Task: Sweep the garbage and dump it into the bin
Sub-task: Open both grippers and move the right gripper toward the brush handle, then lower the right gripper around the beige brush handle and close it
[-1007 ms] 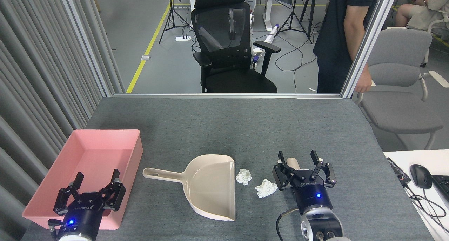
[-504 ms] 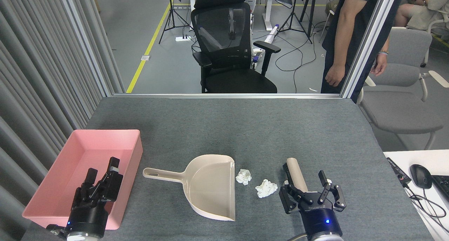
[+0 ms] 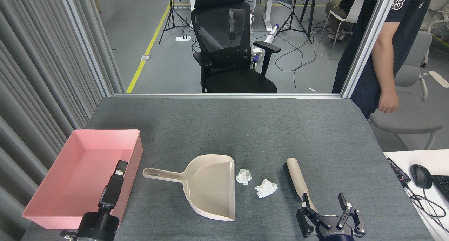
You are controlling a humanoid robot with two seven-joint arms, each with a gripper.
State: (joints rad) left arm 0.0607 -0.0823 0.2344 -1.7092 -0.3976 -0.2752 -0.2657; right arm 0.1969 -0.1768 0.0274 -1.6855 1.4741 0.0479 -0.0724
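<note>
**Tissue wads out on the mat, both claws empty**

Nearest on the right, the right gripper (image 3: 324,207) is seen at the bottom edge with its fingers spread wide and nothing held. The near end of the beige hand brush (image 3: 297,179) is partly hidden behind those fingers; whether it's actually touched can't be told. The brush is laid on the grey table (image 3: 245,128), bristles facing left.

Near left, the left gripper (image 3: 118,172) is viewed edge-on over the pink bin's right wall, so wide or narrow can't be told. Nothing is seen held in it.

The pink bin (image 3: 52,185) is parked at the left edge of the table, looking empty inside.

In the middle, the beige dustpan (image 3: 210,185) is laid flat, handle pointed left toward the bin, open mouth facing right. Two tissue wads are found just off that mouth: one wad (image 3: 243,176) right beside the lip, the other wad (image 3: 266,188) a bit further right, between dustpan and brush.

Farther back, a black office chair (image 3: 228,48) is seen beyond the table, and a person (image 3: 386,58) is stood at far right.
</note>
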